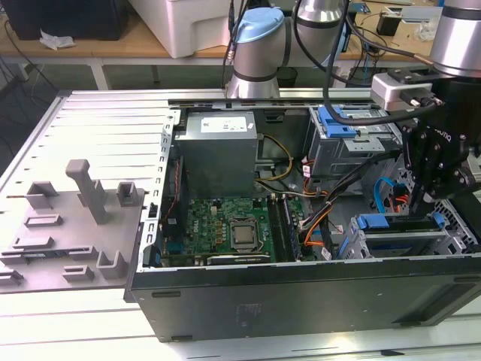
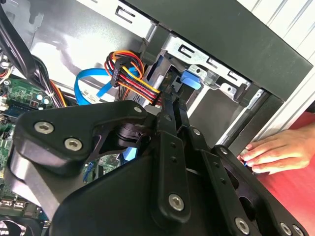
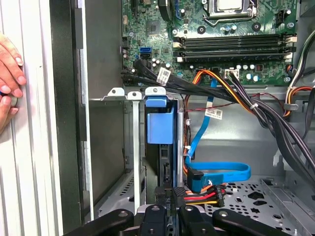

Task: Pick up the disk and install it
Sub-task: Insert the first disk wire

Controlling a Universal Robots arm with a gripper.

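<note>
Silver arm [image 1: 460, 34] — blue-capped joints [image 1: 259, 22], black screw-studded gripper [image 1: 418, 201]

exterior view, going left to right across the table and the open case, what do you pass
grey moulded fixture plate → grey metal box with white sticker → blue bracket on the far drive cage → gripper

Bright light, glare on table [image 1: 75, 325], case [image 1: 301, 295] int. dim.
</note>
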